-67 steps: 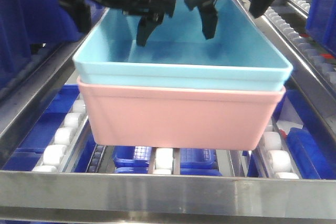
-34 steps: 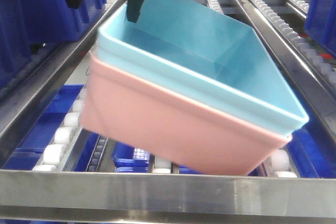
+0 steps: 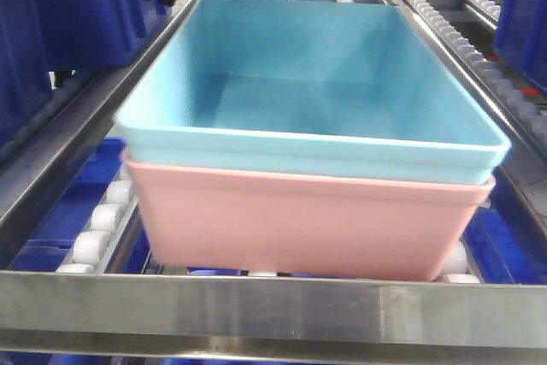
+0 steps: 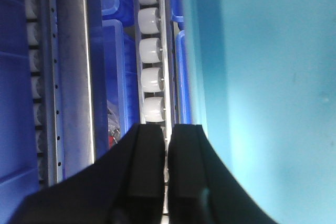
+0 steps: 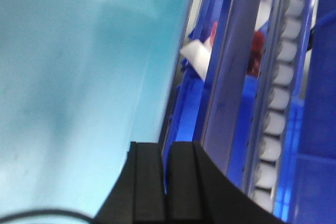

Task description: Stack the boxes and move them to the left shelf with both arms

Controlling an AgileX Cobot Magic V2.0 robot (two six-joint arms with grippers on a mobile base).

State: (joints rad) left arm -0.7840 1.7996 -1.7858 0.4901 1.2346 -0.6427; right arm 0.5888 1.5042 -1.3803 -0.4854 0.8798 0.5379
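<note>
So the light turquoise matte plastic tub (image 3: 312, 83) sits nested in the salmon pink one (image 3: 299, 224), two tubs total, both level on the steel-framed roller rack (image 3: 273, 309) right behind its flat front bar. White rollers (image 4: 148, 48) run along both sides, little spare room. Left gripper (image 4: 166, 145) and right gripper (image 5: 164, 163) both have fingers pressed together, holding nothing, just outside the turquoise walls.

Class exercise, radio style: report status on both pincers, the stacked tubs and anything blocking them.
Left pincer shut, empty. Right pincer shut, empty. Turquoise tub nested in pink tub, resting on shelf rollers behind front bar. Nothing seen blocking.
</note>
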